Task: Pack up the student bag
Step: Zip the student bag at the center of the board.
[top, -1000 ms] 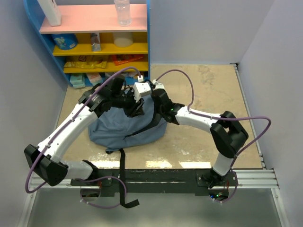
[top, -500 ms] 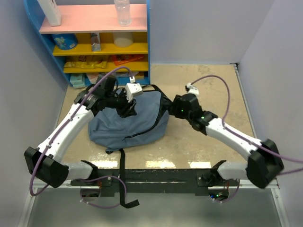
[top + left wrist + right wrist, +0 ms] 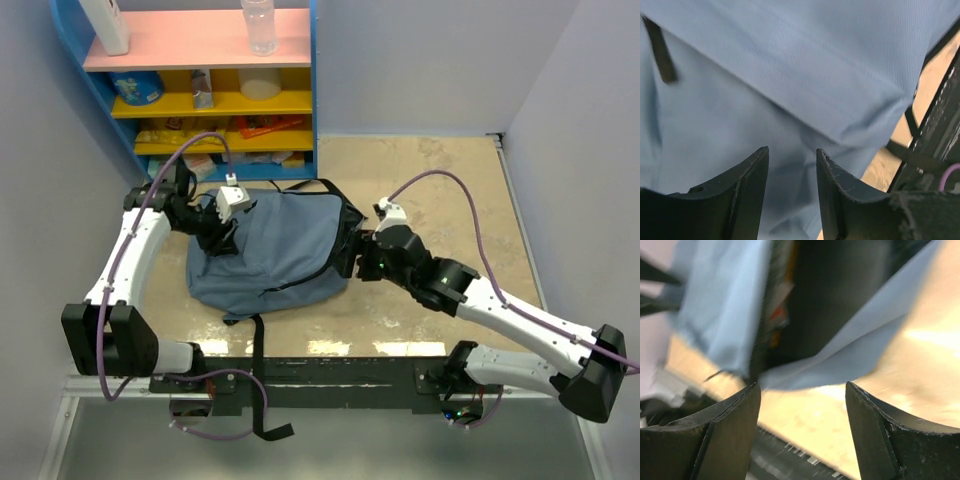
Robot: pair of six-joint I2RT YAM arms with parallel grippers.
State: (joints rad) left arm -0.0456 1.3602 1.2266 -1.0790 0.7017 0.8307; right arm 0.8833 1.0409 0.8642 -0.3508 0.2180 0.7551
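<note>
The student bag (image 3: 285, 250), slate-blue with a black zipper, lies flat on the tan table, left of centre. My left gripper (image 3: 216, 243) rests over the bag's left end. In the left wrist view its jaws (image 3: 790, 155) stand apart over the blue fabric (image 3: 790, 65), gripping nothing. My right gripper (image 3: 351, 256) sits at the bag's right edge. In the blurred right wrist view it (image 3: 802, 387) is wide open above bare table, facing the bag's mouth (image 3: 720, 305), where a dark inside (image 3: 835, 295) and some colourful contents (image 3: 780, 315) show.
A blue shelf unit (image 3: 312, 90) with pink and yellow boards stands at the back left, holding a clear bottle (image 3: 258, 25), a white container (image 3: 105, 25) and packets. A black bag strap (image 3: 257, 350) trails over the front rail (image 3: 340, 372). Grey walls close in on both sides.
My right gripper pulled out of the bag top, swung right and up to the bag's right edge, and opened. My left gripper slid left along the bag, its jaws widening a little.
</note>
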